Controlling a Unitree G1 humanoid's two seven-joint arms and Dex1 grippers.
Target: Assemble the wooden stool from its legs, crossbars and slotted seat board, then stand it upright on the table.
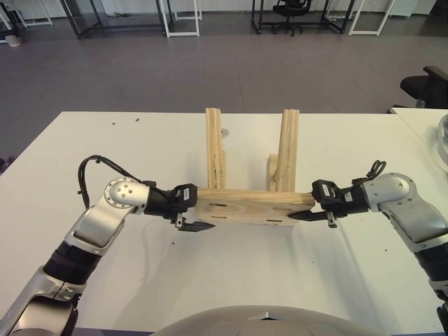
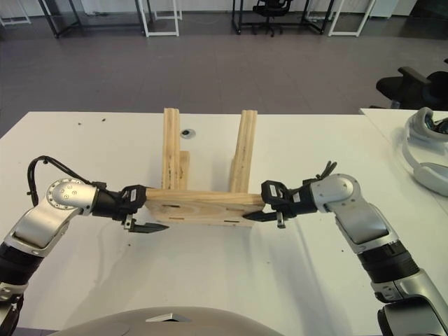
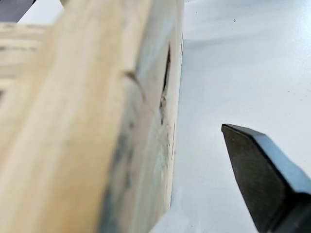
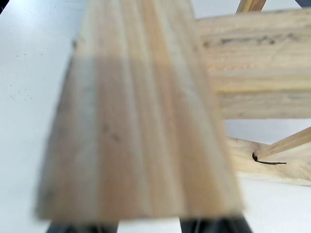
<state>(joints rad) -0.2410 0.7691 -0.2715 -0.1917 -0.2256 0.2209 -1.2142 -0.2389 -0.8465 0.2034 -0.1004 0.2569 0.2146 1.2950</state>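
The wooden stool lies on its side on the white table (image 1: 91,147). Its slotted seat board (image 1: 252,206) stands on edge nearest me, and two legs (image 1: 215,147) (image 1: 287,147) point away from it. My left gripper (image 1: 204,213) straddles the board's left end; it is open, and its near finger (image 3: 265,174) stands apart from the wood (image 3: 97,121). At the board's right end my right gripper (image 1: 297,206) is shut on the board (image 4: 141,111), its near finger against the board's slotted face. The far finger of each gripper is hidden behind the board.
A small round fitting (image 1: 224,131) sits in the table between the legs. A neighbouring table with a white headset (image 2: 427,150) stands at the right. Bare table surface lies to both sides of the stool and in front of it.
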